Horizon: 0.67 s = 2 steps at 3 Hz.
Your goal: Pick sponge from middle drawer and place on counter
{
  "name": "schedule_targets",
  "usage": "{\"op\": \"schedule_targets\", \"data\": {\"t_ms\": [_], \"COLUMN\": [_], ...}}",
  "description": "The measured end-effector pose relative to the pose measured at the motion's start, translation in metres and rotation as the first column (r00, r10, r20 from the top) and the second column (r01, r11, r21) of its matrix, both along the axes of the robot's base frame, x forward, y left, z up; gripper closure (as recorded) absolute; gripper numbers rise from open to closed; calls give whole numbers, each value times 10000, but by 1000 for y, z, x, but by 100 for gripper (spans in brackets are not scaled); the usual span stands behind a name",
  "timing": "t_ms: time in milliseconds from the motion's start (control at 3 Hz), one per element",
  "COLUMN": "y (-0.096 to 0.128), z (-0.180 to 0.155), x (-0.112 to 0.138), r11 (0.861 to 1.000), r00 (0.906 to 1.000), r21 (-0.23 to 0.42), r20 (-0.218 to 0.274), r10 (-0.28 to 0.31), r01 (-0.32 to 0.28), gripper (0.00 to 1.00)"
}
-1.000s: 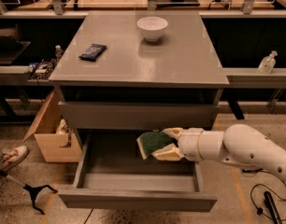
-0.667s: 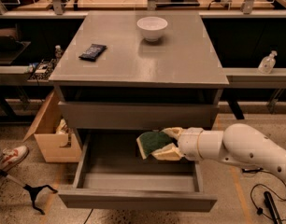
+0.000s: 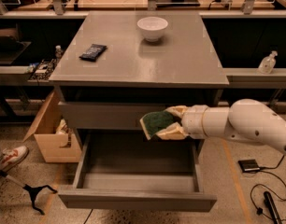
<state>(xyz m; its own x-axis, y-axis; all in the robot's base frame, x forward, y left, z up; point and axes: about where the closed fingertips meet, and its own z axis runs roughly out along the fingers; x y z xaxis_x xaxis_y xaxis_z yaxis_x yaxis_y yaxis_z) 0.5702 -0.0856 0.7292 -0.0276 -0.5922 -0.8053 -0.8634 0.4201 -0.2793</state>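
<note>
Gripper (image 3: 168, 123) over the open drawer (image 3: 133, 200) has the sponge (image 3: 155, 122) clamped, just the counter (image 3: 180, 62) drop at 12 o'clock left.

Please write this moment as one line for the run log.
gripper: shut on sponge, above open drawer | counter: bowl, black packet; sponge not yet placed

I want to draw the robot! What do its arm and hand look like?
The arm is fat, round, smooth and white, with a few tiny dark dots. Its gripper, above the open drawer, has two chunky cream-coloured fingers. No cables show on it.
</note>
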Motion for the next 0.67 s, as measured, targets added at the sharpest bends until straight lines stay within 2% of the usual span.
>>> {"op": "schedule_targets", "data": {"t_ms": [333, 667], "y": [2, 9], "z": [37, 76], "x": [18, 33], "r11": [9980, 9918], "r00": [9971, 9878], "r21": [-619, -1243], "r20": [745, 1480], "r10": [162, 481], "r01": [-115, -296], "gripper": [100, 100]}}
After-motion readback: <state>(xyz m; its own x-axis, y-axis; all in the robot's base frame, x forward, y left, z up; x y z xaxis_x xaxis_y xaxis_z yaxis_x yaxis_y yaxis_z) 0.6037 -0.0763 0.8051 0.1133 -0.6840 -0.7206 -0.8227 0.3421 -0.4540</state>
